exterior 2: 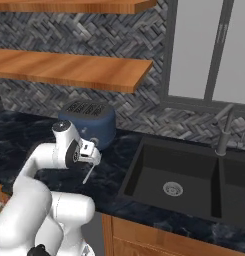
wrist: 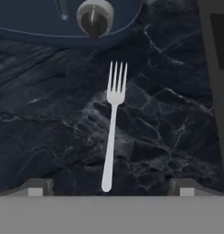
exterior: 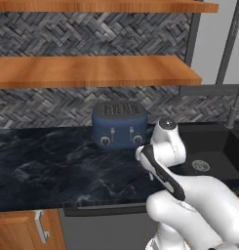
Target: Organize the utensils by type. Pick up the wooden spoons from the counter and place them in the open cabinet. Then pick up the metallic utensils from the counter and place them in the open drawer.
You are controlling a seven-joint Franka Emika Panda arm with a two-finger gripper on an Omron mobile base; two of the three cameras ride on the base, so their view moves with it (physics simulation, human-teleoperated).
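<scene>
Silver fork [wrist: 113, 128] lies flat on the black counter [wrist: 49, 137], tines toward the blue toaster [wrist: 63, 20]. Your gripper [wrist: 111, 191] hangs over it, fingers spread wide, empty. Likely light, stiff, slick; pinch across mid-handle, where it's narrow.

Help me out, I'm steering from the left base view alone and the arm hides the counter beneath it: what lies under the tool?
Observer: A silver fork lies flat on the black counter.
Operator: Which way does it point?
Observer: Tines toward the blue toaster, handle toward the tool.
Operator: Tool open?
Observer: Yes, jaws wide, one fingertip on either side of the handle's end, nothing gripped.
</scene>
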